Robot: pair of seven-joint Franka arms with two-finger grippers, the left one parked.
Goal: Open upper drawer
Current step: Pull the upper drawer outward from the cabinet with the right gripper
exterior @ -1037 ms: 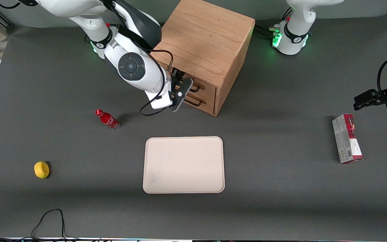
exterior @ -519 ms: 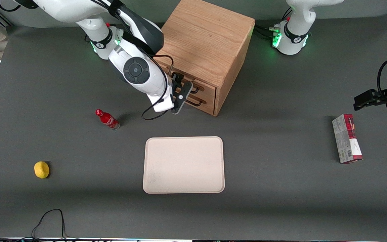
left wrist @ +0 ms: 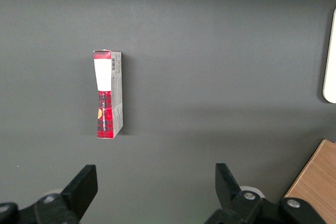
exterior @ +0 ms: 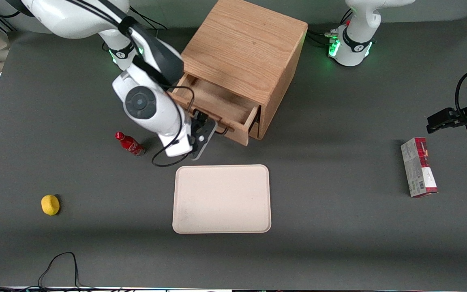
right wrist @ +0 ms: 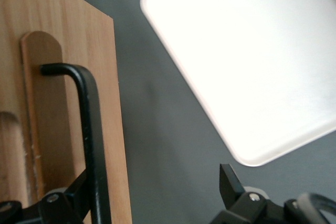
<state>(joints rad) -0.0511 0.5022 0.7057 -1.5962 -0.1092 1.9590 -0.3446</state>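
The wooden cabinet [exterior: 245,48] stands at the back middle of the table. Its upper drawer [exterior: 217,101] is pulled out toward the front camera, and its bare wood-lined tray shows. My right gripper [exterior: 208,126] is at the drawer's front, at the thin black bar handle [exterior: 223,130]. In the right wrist view the gripper [right wrist: 155,182] is open, with the fingers wide apart. The handle [right wrist: 89,129] runs down the drawer front [right wrist: 52,103] right against one finger [right wrist: 79,182]. The lower drawer is mostly hidden under the open one.
A cream tray [exterior: 221,198] lies nearer the front camera than the cabinet, also in the right wrist view [right wrist: 252,51]. A red bottle [exterior: 129,144] and a yellow lemon [exterior: 50,204] lie toward the working arm's end. A red box [exterior: 418,167] lies toward the parked arm's end.
The upper drawer has slid out of the cabinet toward the front camera. My gripper has moved the same way with the handle.
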